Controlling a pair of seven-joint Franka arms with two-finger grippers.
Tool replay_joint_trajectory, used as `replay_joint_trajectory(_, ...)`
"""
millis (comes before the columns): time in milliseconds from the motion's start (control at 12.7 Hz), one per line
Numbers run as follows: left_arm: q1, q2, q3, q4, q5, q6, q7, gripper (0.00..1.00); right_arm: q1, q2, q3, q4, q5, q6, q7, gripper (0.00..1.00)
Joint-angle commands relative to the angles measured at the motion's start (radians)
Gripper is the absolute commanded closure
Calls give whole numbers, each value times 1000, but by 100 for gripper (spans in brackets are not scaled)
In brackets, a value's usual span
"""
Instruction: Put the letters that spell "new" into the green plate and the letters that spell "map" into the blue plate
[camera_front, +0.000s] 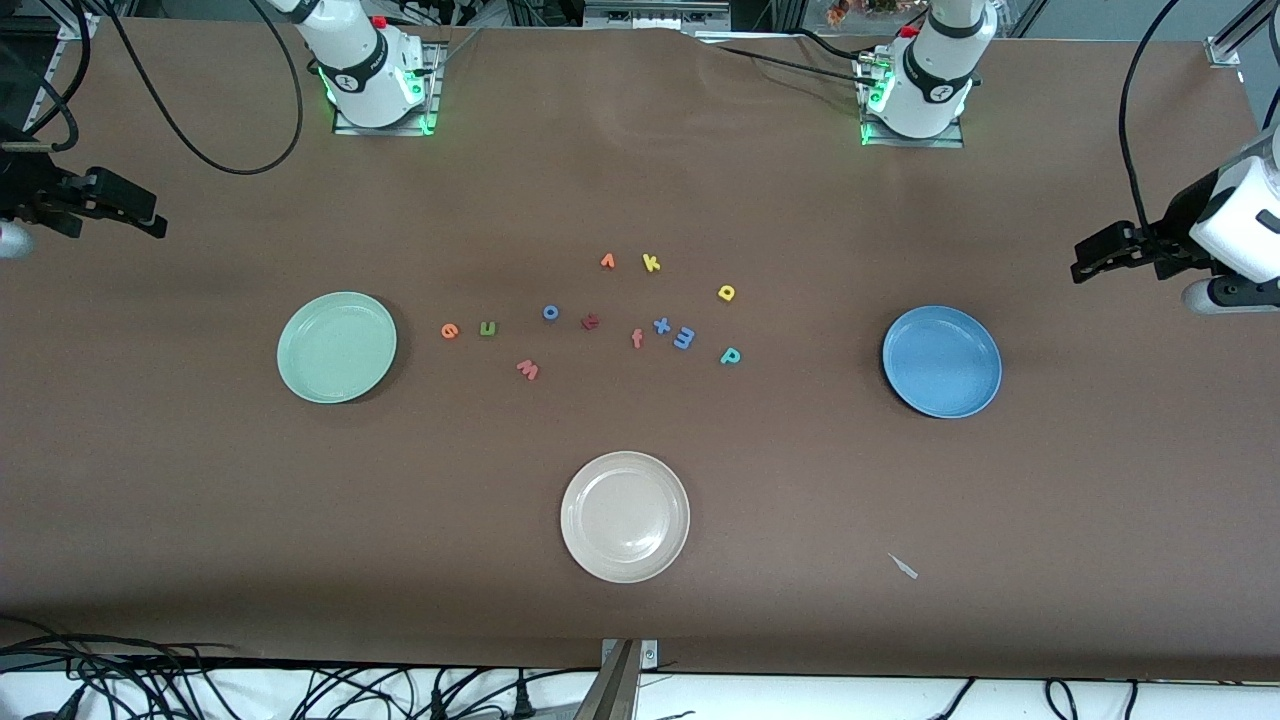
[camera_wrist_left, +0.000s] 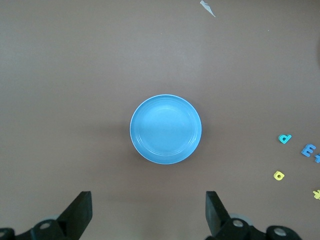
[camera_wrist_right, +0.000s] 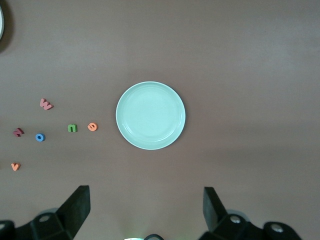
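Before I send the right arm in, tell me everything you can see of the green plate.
The green plate is round, pale mint, with a raised rim and a smooth, glossy surface that looks like plastic. It lies flat and upright on the brown table, toward the right arm's end, with nothing in it. Nothing touches it. The orange e lies closest beside it, clearly apart, with the green n just past that. In the right wrist view the plate sits centred ahead of the open right gripper.

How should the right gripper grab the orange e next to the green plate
Come straight down from above: the orange e lies flat on the table, so only its thin outer edges offer purchase. Pinch across its body with the fingers set along the line toward the front camera, probably, since the green n sits close beside it. The right gripper is open, up over the green plate.
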Motion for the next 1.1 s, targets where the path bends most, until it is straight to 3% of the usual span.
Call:
replay_joint_trajectory(0,7,-9,8,11,-19,-21,26,0,0,-17,1,-12,-12,-7,9,0)
replay_joint_trajectory(471,18,-9,2,11,-16,-58,138,0,0,-17,1,-12,-12,-7,9,0)
replay_joint_trajectory(1020,18,-7,3,26,-22,-58,141,0,0,-17,1,-12,-12,-7,9,0)
